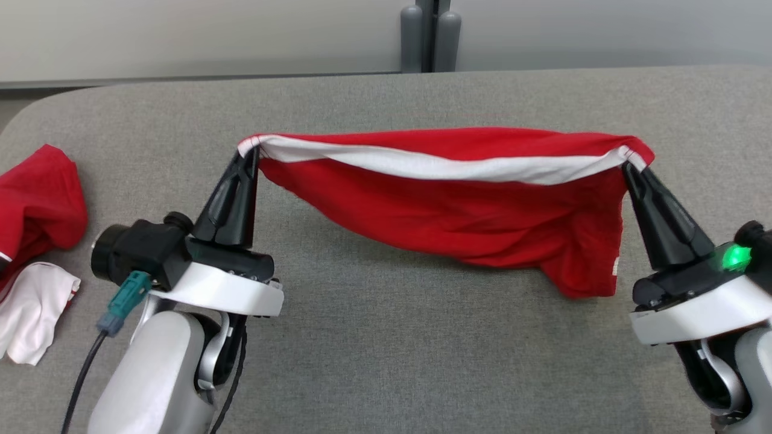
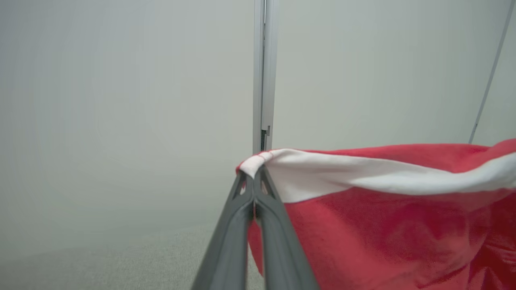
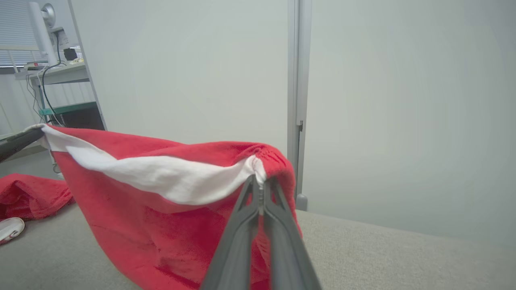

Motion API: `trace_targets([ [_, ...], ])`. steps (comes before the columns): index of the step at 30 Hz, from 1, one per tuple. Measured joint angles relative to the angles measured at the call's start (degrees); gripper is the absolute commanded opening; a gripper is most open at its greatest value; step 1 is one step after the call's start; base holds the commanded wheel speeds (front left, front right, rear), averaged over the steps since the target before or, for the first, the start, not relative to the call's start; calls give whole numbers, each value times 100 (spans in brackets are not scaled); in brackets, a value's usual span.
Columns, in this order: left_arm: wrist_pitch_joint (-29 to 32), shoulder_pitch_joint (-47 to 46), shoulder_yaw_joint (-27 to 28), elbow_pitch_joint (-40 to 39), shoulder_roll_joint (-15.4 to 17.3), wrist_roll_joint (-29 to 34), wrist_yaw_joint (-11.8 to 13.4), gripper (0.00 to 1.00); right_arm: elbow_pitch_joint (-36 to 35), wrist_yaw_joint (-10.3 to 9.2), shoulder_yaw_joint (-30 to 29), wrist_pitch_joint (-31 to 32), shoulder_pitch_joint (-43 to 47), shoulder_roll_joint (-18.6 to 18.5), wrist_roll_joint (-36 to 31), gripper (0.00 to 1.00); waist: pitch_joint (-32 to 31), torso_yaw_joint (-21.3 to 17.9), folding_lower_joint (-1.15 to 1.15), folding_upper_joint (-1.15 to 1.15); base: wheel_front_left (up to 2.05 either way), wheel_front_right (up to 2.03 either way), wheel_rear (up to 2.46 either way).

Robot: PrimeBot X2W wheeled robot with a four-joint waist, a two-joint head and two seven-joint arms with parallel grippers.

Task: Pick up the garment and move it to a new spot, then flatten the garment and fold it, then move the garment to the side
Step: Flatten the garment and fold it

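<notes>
We have the garment [image 1: 458,205] lifted, left gripper [image 1: 252,147] and right gripper [image 1: 627,161] pinched closed on its corners; flattening, folding and setting aside remain.

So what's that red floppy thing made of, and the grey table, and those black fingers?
The red garment looks like soft matte knit cloth: it sags and wrinkles where it hangs. The table seems covered in grey woven fabric, going by its fine speckled texture. The fingers look like matte black plastic, smooth and stiff, but that's a guess.

Grey fabric table [image 1: 386,361] before pale wall panels [image 1: 181,36], desk [image 3: 60,74] beyond
</notes>
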Motion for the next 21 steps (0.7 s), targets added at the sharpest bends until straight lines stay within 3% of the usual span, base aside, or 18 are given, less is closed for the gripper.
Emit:
trace_targets([
  [11, 652, -530, 265, -2163, 419, 259, 300, 0, -1354, 0, -872, 586, 37, 276, -219, 0, -629, 15, 0, 0, 0, 0, 0],
  [16, 903, -653, 274, -2275, 475, 177, 287, 0, -1395, 1, -938, 702, 26, 411, -176, 0, -702, -17, 0, 0, 0, 0, 0],
  [21, 920, -1059, 279, -1851, 393, -45, 153, 0, -1263, 1, -995, 717, -281, 497, -143, 0, -510, -44, 0, 0, 0, 0, 0],
])
